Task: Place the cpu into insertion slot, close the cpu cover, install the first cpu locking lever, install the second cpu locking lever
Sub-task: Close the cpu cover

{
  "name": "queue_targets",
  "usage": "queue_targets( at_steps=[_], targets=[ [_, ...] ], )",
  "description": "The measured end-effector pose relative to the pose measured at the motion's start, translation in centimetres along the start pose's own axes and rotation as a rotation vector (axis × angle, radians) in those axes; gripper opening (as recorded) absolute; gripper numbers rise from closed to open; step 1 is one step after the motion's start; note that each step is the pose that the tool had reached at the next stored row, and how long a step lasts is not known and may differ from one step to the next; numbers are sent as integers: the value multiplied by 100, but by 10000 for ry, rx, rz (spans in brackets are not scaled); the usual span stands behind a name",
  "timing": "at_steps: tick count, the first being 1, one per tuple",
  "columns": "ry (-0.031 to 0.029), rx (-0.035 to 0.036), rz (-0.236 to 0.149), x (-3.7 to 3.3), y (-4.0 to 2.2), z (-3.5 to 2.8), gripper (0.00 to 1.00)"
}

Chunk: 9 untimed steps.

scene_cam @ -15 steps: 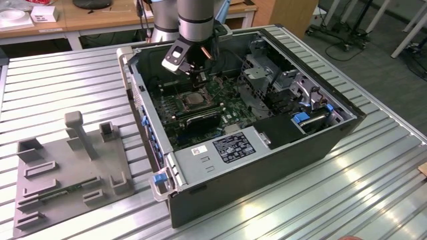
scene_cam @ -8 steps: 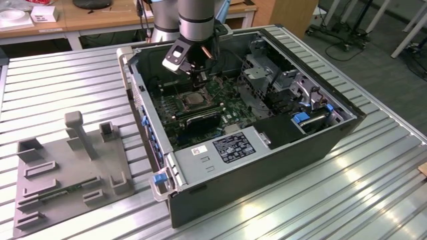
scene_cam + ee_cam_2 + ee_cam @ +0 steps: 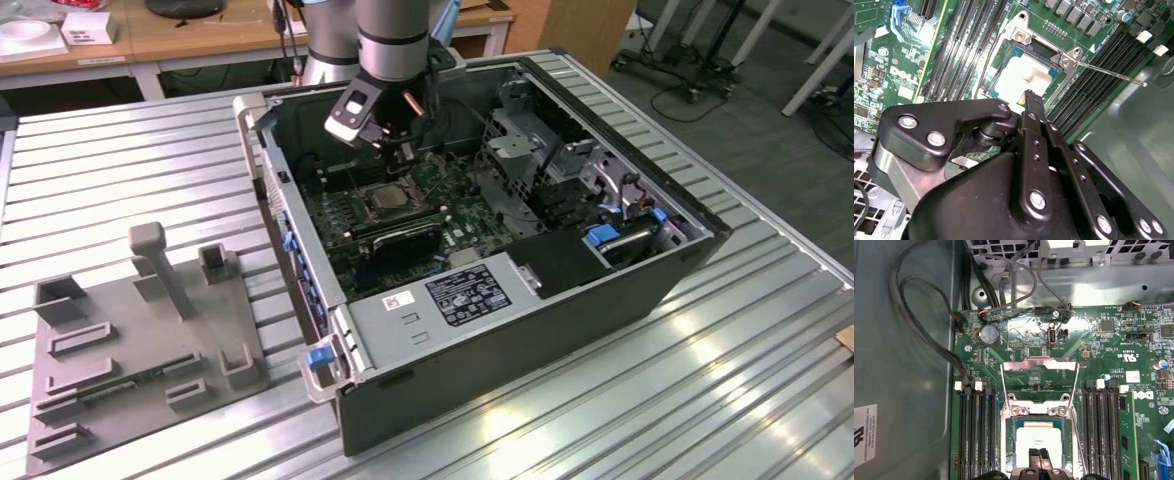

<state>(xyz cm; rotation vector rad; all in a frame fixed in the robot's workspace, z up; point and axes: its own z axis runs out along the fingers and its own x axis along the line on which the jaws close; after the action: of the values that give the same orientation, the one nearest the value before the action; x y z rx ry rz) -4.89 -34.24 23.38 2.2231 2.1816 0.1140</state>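
Observation:
The cpu, a pale grey square chip, lies flat in the insertion slot on the green motherboard; it also shows in the second wrist view as the cpu. The cpu cover is swung up and open, and the board shows through its window. A thin locking lever sticks out sideways, unlatched. My gripper hovers just over the chip's near edge, its two fingertips pressed together with nothing between them. In the exterior view my gripper hangs inside the case above the insertion slot.
Long black memory slots flank the socket on both sides. Black cables loop along the case wall. A metal drive cage and the case walls box in the board. A grey fixture plate lies at the exterior view's left.

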Motion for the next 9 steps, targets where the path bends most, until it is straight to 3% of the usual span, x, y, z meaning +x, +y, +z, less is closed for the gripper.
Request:
queue_targets(
  at_steps=[9],
  targets=[
    [-1, 0, -2, 3, 5, -58, 10]
  ],
)
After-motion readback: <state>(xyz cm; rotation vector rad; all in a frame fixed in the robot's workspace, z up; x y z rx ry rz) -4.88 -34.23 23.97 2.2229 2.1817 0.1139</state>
